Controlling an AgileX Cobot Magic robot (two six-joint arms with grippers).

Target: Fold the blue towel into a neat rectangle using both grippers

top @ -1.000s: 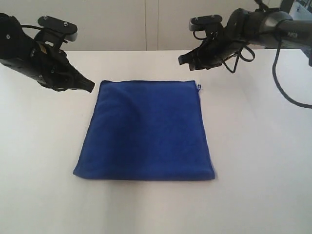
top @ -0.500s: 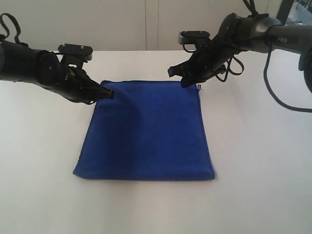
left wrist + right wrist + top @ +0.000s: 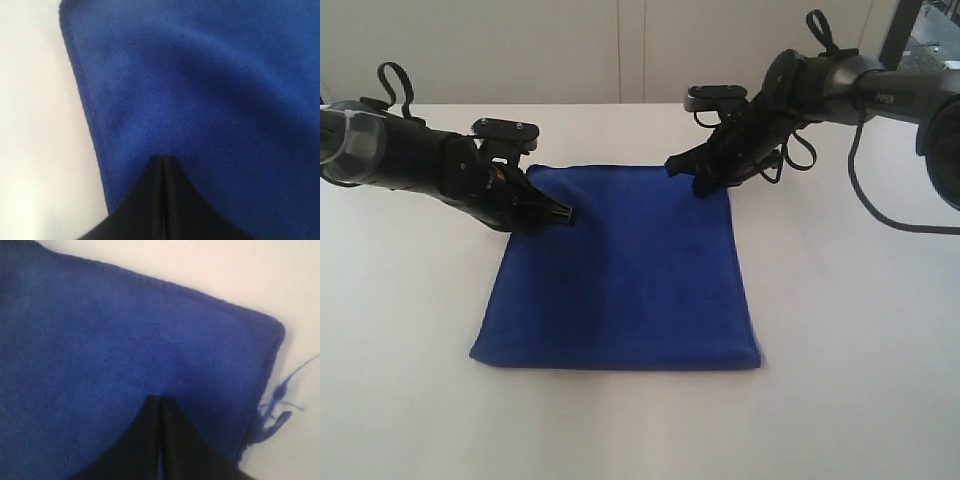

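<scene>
Blue towel (image 3: 620,270): flat on the white table (image 3: 860,330), seemingly doubled, far corners under the two tools.
Left gripper (image 3: 563,213): just inside the towel's far left corner, closed to a hairline seam, tips down on the pile. Any pinch of cloth not discernible.
Right gripper (image 3: 692,180): just inside the towel's far right corner, likewise closed, tips on the cloth. Hold on fabric not discernible.
Step in hand: probably pressing closed tips on the towel near its far corners to straighten it flat on the table.
Doing it well: keep the tips shut and pressed on the cloth, move both in step, keep the towel flat and square, avoid dragging the towel's near half.
Exterior view only: both arms, the towel's whole outline.
Wrist views only: the jaw seams, the stitched hem (image 3: 82,100), loose threads (image 3: 277,400) off the towel's far right corner.
</scene>
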